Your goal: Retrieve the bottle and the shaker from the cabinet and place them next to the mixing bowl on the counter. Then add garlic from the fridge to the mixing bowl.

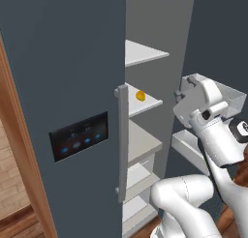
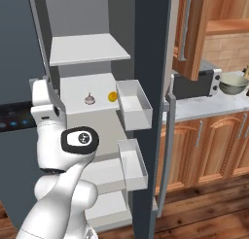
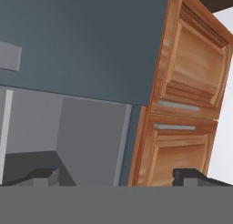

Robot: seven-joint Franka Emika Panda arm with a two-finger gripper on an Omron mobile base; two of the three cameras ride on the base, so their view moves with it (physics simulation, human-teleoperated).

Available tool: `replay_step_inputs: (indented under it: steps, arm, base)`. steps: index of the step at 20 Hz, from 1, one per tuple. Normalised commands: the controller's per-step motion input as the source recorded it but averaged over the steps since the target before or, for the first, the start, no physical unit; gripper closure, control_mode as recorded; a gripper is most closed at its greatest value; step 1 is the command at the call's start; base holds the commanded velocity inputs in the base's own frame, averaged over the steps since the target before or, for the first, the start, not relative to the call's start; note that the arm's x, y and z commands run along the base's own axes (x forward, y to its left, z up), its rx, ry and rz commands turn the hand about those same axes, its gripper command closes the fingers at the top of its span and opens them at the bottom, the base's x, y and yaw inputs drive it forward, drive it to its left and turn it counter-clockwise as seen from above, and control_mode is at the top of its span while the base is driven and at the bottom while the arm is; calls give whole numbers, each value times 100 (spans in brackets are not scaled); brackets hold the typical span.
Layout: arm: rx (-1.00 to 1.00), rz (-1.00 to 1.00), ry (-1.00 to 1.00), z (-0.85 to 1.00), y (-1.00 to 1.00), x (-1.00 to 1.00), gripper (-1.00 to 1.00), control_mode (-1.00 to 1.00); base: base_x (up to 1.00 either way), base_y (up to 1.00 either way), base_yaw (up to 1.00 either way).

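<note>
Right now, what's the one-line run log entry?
phase: at open fridge | gripper: open, empty | garlic: on shelf beside orange item | bowl: on counter

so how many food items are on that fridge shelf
2: a garlic bulb mid-shelf and a small orange fruit to its right, near the door bin. Others may be hidden.

Both base views look forward and down from behind the arm, close to the open fridge, sharing its shelves from left and right. The hand view tilts up close at the fridge's top and wooden cabinets, frame right.
</note>
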Motion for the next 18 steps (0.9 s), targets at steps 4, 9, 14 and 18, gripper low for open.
replay_step_inputs:
  steps: [4,9,14,18]
  arm:
    - [1,-3,-1,0,-2,-8,-100,-100]
    - [12,-8,-19,0,-9,-60,-100,-100]
    - [21,0,-8,23,-2,-73,-100,-100]
    - [19,0,19,55,0,-58,-100,-100]
  base:
    - [0,0,0]
    - [0,0,0]
    - [0,0,0]
    - [0,0,0]
